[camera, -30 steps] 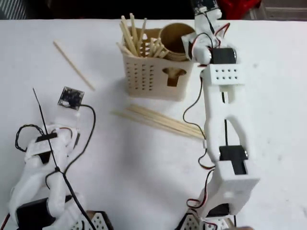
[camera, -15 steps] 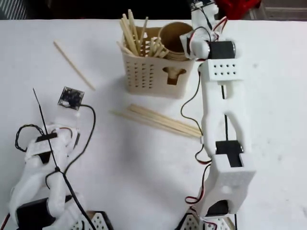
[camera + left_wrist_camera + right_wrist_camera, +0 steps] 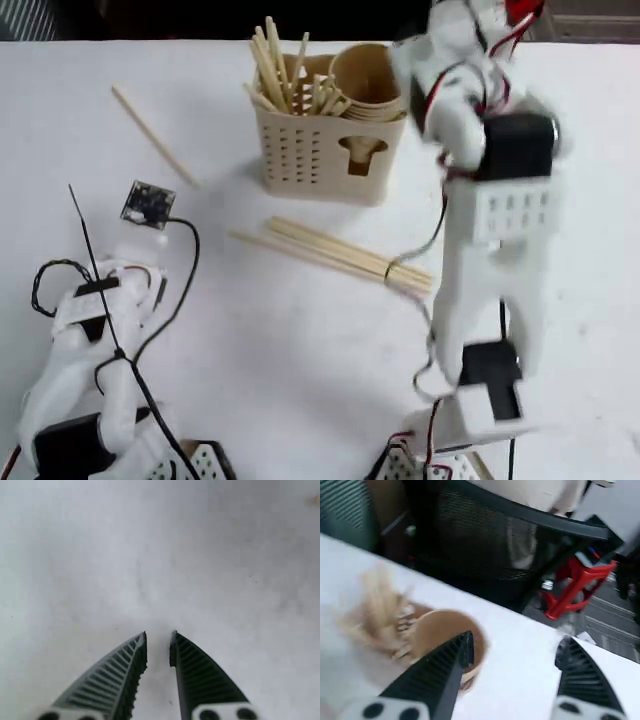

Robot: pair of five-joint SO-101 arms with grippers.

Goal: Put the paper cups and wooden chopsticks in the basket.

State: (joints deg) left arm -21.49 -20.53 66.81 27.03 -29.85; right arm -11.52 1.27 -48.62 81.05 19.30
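A cream perforated basket [image 3: 318, 157] stands at the back middle of the table. It holds stacked brown paper cups [image 3: 362, 80] and several wooden chopsticks [image 3: 283, 70]. A bundle of chopsticks [image 3: 340, 256] lies flat in front of the basket, and a single chopstick [image 3: 153, 136] lies to its left. My right arm [image 3: 498, 200] is raised beside the basket. My right gripper [image 3: 516, 644] is open and empty above the cups [image 3: 445, 636] and the basket's chopsticks [image 3: 382, 611]. My left gripper [image 3: 158, 647] is slightly open, empty, low over bare table.
My left arm [image 3: 88, 330] sits folded at the front left with its cables and a small camera board [image 3: 148, 204]. Behind the table's far edge stand a black mesh chair [image 3: 490, 535] and a red stool [image 3: 572, 587].
My right arm has lifted up and back from the basket, swinging to the right; the cups stay in the basket. The left arm has not moved.
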